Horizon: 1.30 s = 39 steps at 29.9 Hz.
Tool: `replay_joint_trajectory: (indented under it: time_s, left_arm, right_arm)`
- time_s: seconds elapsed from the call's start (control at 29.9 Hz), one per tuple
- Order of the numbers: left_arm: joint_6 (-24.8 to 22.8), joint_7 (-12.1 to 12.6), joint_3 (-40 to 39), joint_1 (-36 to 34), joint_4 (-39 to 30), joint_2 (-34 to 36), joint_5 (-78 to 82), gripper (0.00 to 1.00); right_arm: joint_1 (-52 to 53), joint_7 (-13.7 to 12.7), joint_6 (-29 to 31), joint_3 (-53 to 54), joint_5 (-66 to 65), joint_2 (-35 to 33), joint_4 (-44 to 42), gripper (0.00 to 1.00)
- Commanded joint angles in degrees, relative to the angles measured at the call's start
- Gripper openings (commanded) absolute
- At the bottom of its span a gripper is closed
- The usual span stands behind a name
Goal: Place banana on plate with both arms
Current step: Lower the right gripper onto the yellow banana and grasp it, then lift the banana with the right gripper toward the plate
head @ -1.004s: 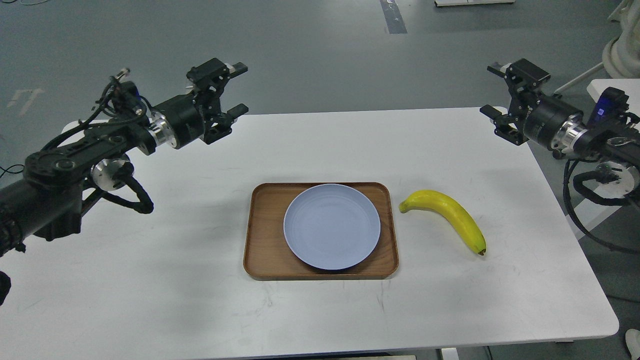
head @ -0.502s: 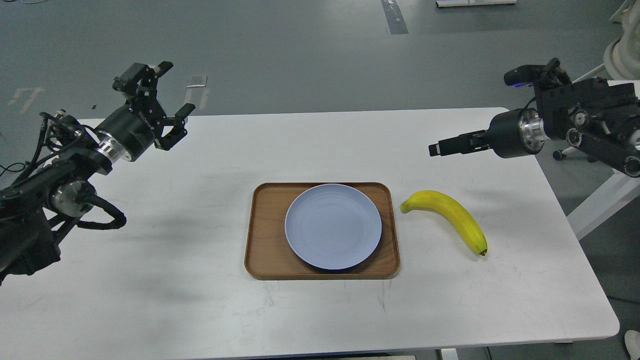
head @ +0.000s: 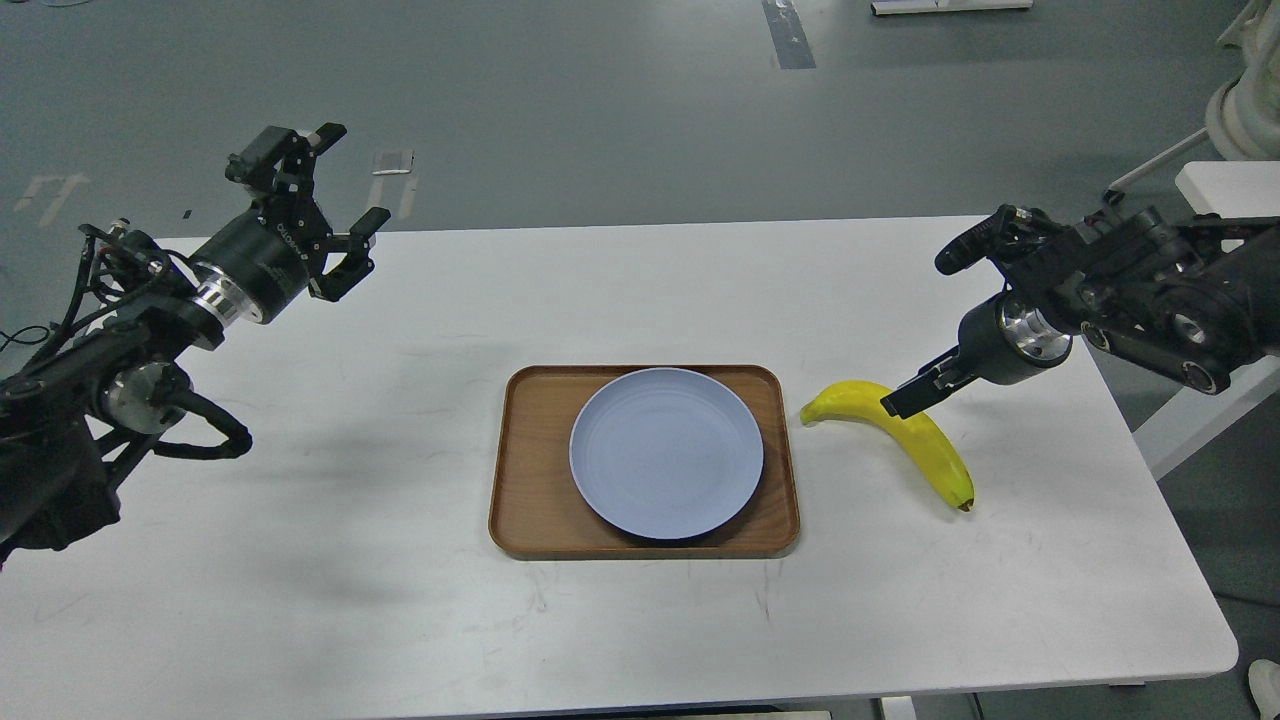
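The yellow banana [head: 935,455] lies on the white table, just right of the wooden tray. The pale blue plate [head: 666,452] sits empty on that tray. My right gripper [head: 903,398] points down and left, its tip over the banana's upper middle. It is seen edge-on, so I cannot tell its two fingers apart or whether it touches the banana. My left gripper [head: 350,178] is open and empty, held above the table's far left corner, far from the plate and the banana.
The brown wooden tray [head: 530,490] lies mid-table under the plate. The white table [head: 400,600] runs on well behind my right gripper and well right of the banana. A second white table edge [head: 1225,182] stands at the far right.
My right gripper has swung down and left from the far right edge to just over the banana. My left arm drew back to the left a second ago and has since held still.
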Motion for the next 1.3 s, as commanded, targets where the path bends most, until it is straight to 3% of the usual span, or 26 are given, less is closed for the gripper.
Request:
replay_joint_trajectory:
  time_s: [0.0, 0.3, 0.5, 0.7, 0.74, 0.8, 0.84, 1.27]
  left_arm:
    - [0.0, 0.0, 0.0, 0.6, 0.1, 0.0, 0.1, 0.98]
    - [0.0, 0.0, 0.0, 0.7, 0.1, 0.0, 0.2, 0.98]
    - [0.0, 0.0, 0.0, 0.7, 0.1, 0.0, 0.3, 0.98]
    - [0.0, 0.0, 0.0, 0.8, 0.1, -0.1, 0.3, 0.98]
    - [0.0, 0.0, 0.0, 0.7, 0.1, -0.1, 0.3, 0.98]
    - [0.0, 0.0, 0.0, 0.7, 0.1, -0.1, 0.3, 0.98]
    - [0.0, 0.0, 0.0, 0.8, 0.1, 0.0, 0.3, 0.98]
    - [0.0, 0.0, -0.1, 0.7, 0.1, -0.4, 0.4, 0.98]
  right_arm:
    - [-1.1, 0.0, 0.0, -0.1, -0.6, 0.6, -1.2, 1.00]
    - [-4.3, 0.0, 0.0, 0.2, -0.5, 1.3, -1.8, 0.99]
    - [-4.8, 0.0, 0.0, 0.1, -0.4, 1.3, -1.7, 0.90]
    - [-4.8, 0.0, 0.0, 0.1, -0.3, 1.5, -1.8, 0.50]
    - [-4.9, 0.0, 0.0, 0.1, -0.2, 2.0, -1.8, 0.36]
    - [-4.9, 0.0, 0.0, 0.1, -0.1, 2.3, -1.8, 0.19]
    - [-4.9, 0.0, 0.0, 0.1, -0.1, 2.4, -1.8, 0.15]
    - [1.6, 0.0, 0.0, -0.1, 0.0, -2.7, 0.0, 0.12]
